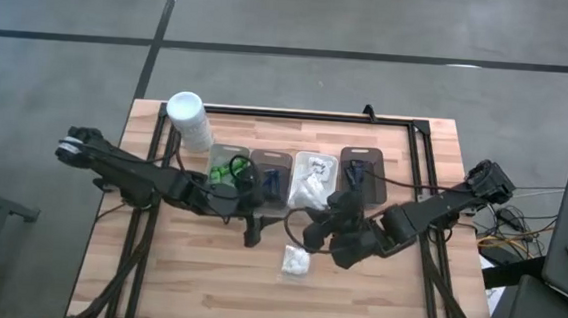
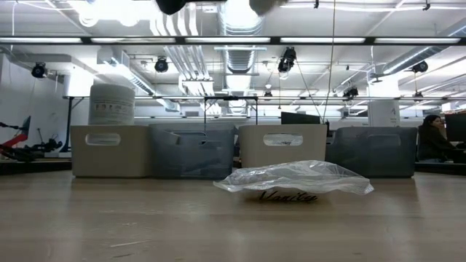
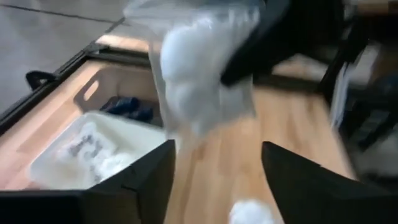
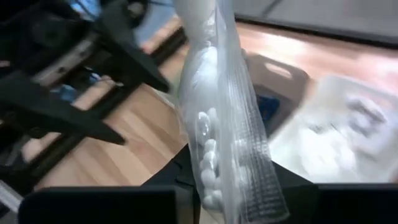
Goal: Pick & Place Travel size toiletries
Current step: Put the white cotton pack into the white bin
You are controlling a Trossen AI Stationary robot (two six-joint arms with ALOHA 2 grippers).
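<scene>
My right gripper point(image 4: 230, 186) point(image 1: 319, 232) is shut on a clear plastic bag of white puffs point(image 4: 214, 106), lifted in front of the trays. The same bag point(image 3: 199, 81) shows in the left wrist view. My left gripper point(image 3: 214, 180) point(image 1: 251, 229) is open just to the bag's left and touches nothing. A second clear bag of puffs point(image 1: 295, 263) point(image 2: 295, 182) lies flat on the table near the front. Four trays point(image 1: 294, 160) stand in a row behind, holding green bottles point(image 1: 225, 172), dark blue items point(image 1: 270, 181), white puffs point(image 1: 312, 181) and dark items point(image 1: 356, 171). My right gripper pinches the clear bag between its two fingers at the bag's one end point(image 4: 217, 177), where small puffs show through the plastic. The rest of the bag stands out past the fingertips, clear of the table.
A tall white cylinder point(image 1: 189, 119) point(image 2: 111, 104) stands at the far left beside the trays. A black frame rail point(image 1: 297, 115) runs along the far edge. Bare wood point(image 1: 186, 272) lies at the near left and near right. A seated person point(image 2: 435, 138) is in the room behind.
</scene>
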